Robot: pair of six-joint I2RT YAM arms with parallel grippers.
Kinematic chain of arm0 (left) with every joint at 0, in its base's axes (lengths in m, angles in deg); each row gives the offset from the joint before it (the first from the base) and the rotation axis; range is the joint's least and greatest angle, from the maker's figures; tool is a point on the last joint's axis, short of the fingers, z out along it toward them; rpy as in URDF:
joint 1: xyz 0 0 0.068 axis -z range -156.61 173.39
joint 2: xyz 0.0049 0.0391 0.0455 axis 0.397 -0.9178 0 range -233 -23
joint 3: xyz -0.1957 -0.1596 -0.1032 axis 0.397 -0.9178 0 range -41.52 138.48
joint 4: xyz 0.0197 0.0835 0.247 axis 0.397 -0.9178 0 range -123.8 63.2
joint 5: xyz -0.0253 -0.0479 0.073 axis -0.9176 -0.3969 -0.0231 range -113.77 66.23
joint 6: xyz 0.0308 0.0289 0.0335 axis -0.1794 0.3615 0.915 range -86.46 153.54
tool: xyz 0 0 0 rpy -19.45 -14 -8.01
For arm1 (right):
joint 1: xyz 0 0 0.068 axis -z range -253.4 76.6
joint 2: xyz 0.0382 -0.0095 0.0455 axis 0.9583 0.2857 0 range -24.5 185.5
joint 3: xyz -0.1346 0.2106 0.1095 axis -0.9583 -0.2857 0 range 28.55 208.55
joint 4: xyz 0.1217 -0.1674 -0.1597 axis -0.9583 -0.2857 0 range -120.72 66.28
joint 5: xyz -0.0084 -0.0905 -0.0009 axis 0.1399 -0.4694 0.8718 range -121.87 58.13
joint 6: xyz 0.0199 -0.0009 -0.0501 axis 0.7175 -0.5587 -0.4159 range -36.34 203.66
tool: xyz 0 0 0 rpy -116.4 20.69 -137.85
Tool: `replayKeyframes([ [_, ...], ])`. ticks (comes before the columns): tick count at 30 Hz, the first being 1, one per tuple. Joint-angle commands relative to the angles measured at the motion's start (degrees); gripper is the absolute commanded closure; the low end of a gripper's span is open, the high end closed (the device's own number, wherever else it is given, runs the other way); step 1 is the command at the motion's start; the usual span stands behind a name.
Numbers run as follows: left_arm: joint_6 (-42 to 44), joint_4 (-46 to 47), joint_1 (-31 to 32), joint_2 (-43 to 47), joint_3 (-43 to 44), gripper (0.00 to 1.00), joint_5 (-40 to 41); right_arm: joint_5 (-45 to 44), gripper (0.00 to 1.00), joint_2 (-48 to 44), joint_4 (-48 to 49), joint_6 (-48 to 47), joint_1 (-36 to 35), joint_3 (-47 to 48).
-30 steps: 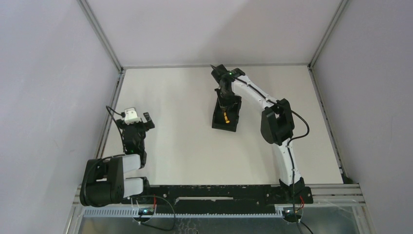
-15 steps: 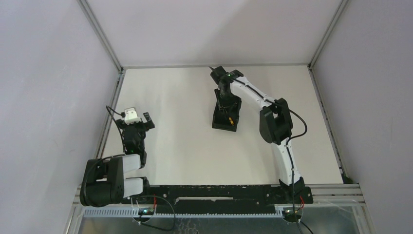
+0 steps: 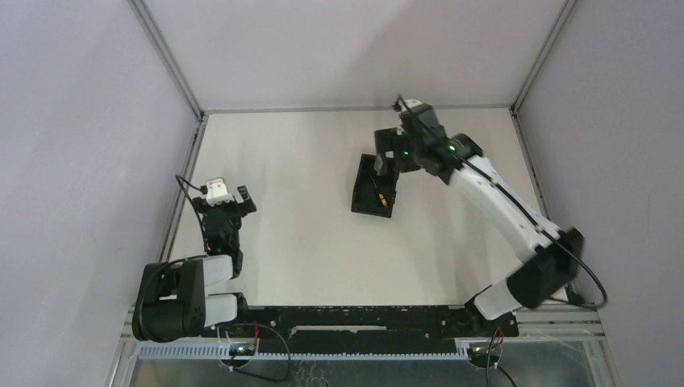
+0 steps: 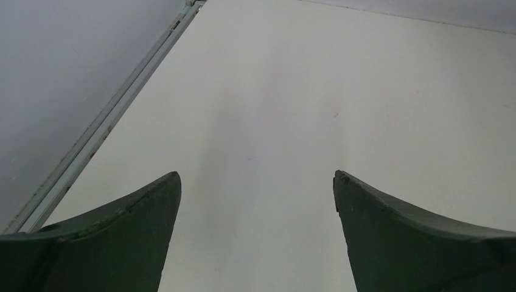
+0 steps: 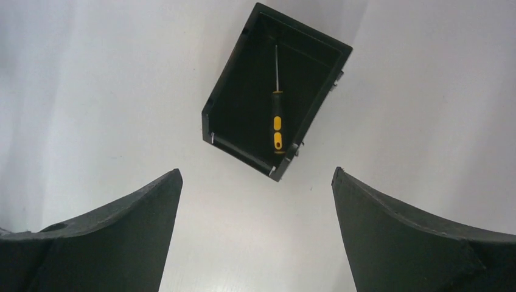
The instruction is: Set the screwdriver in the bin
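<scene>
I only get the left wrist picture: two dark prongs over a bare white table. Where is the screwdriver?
Observer: The screwdriver lies flat inside the bin.
Visitor: Is a claw gripping it?
Observer: No. The right gripper is open and empty, above the bin.
Visitor: Is the bin near my prongs?
Observer: No. The top view shows it toward the far middle of the table; the left arm is at the left edge.

The bin (image 5: 243,103) is plain matte black, and the screwdriver (image 5: 277,125) has a yellow-orange handle banded with black, its thin shaft a dull dark metal. The counter (image 3: 306,234) is flat off-white with no pattern. The right arm (image 3: 492,197) is white with black joints, with small green lights (image 3: 452,147) glowing on it.
</scene>
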Motion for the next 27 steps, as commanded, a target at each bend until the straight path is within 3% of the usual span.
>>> replayKeyframes([
  [1, 1.0, 1.9, 0.2, 0.1, 2.5, 0.0, 0.2, 4.4, 0.0, -12.0, 14.2, 1.4, 4.1, -15.0],
  [4, 1.0, 1.9, 0.3, 0.1, 2.5, 0.0, 0.2, 4.9, 0.0, -19.2, 18.8, 3.4, 6.7, -23.9],
  [9, 1.0, 1.8, 0.3, 0.1, 2.5, 0.0, 0.2, -3.6, 0.0, -28.7, 26.6, 2.8, 6.8, -39.7],
  [16, 1.1, 1.9, 0.3, 0.1, 2.5, 0.0, 0.2, -4.5, 0.0, -41.2, 42.5, 4.9, 7.0, -60.2],
  [21, 1.0, 1.9, 0.3, 0.1, 2.5, 0.0, 0.2, -6.6, 0.0, -45.1, 47.7, 7.6, 7.0, -68.2],
  [27, 1.0, 1.9, 0.3, 0.1, 2.5, 0.0, 0.2, -7.7, 0.0, -47.2, 48.7, 8.5, 7.0, -71.2],
])
